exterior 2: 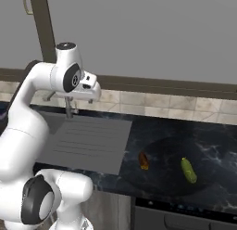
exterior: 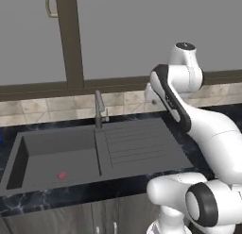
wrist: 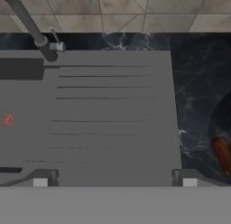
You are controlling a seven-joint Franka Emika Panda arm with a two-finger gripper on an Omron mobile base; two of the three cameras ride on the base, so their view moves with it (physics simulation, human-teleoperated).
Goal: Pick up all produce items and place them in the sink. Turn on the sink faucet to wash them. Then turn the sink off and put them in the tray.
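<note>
The arm's own white links cover much of the scene: in the left base view they hide the counter (exterior: pixel 28 202) right of the ribbed drainboard (exterior: pixel 137 143), and in the right base view they hide the sink (exterior 2: pixel 48 120) basin and most of the sink faucet (exterior 2: pixel 69 108), of which only a short piece of neck shows below the hand. In the hand view the brown-orange oblong (wrist: pixel 223 154) is cut by the right edge, and the faucet's neck leaves the frame at upper left.

The gripper (wrist: pixel 115 180) hangs above the drainboard with its jaws wide apart and nothing between them; its two dark fingertips (wrist: pixel 41 178) stand near the drainboard's front edge. The brown-orange oblong (exterior 2: pixel 144 160) lies on the dark round tray to the right of the drainboard, off to the gripper's right and below it, well apart from the fingers. The green vegetable (exterior 2: pixel 188 170) lies farther right on the same tray, near the oblong but not touching it.

The left base view alone gives the whole sink basin (exterior: pixel 52 157), with a small red spot (exterior: pixel 61 174) on its floor, and the faucet (exterior: pixel 99 109) upright behind the basin's right corner. The right base view alone gives both produce items together. The hand view gives the faucet's small side lever (wrist: pixel 56 41).
</note>
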